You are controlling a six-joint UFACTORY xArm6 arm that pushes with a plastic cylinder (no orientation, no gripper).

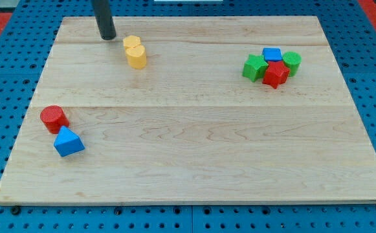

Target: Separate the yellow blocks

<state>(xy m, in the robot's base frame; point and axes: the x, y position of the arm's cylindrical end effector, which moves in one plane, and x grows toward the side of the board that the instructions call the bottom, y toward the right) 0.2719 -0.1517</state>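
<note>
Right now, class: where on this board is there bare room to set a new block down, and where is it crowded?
Bare: the wide middle of the board, between the yellow blocks, the red cylinder with the blue block, and the cluster at the view's right; also the whole bottom right. Crowded: that cluster, green block to red block, and near my tip, left of the yellows.

Dark rod coming down from the view's top at upper left, nearly upright, my tip (pixel 107 36) set down on the surface.
</note>
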